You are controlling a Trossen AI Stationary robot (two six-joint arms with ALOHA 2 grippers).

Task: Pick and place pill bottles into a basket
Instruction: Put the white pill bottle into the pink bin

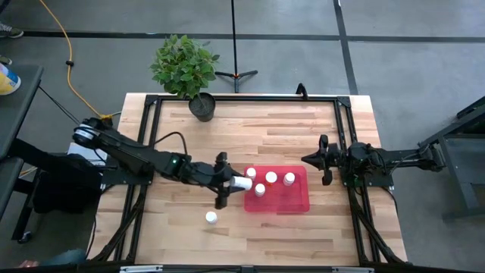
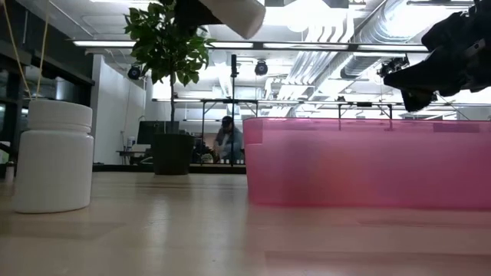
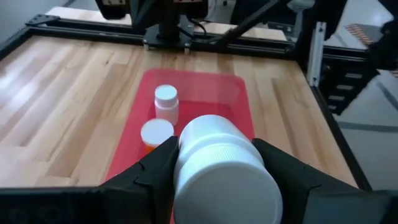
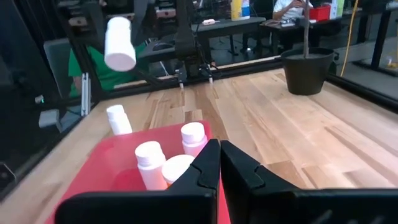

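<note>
My left gripper (image 1: pixel 226 183) is shut on a white pill bottle (image 1: pixel 241 183), which it carries in the air at the left rim of the red tray (image 1: pixel 297 203). The held bottle also shows in the left wrist view (image 3: pixel 221 168) and at the top of the low view (image 2: pixel 238 11). Several white bottles stand upright in the tray (image 1: pixel 270 177) (image 3: pixel 166 102). One more bottle stands on the table (image 1: pixel 211 218) (image 2: pixel 54 157), near of the left gripper. My right gripper (image 1: pixel 324 159) is shut and empty, off the tray's right end (image 4: pixel 219 163). My left gripper pinches the bottle's round body (image 3: pixel 186 163) between its two fingers (image 3: pixel 155 168), one on each side. The fingers come about level from the table's left and lie along the bottle. The bottle lies on its side, lifted clear, one end reaching past the fingertips toward the tray.
A dark round pot with a green plant (image 1: pixel 201 106) stands at the table's far edge, left of middle. A black frame (image 1: pixel 345 136) runs around the table top. Bare wood lies left and far of the tray.
</note>
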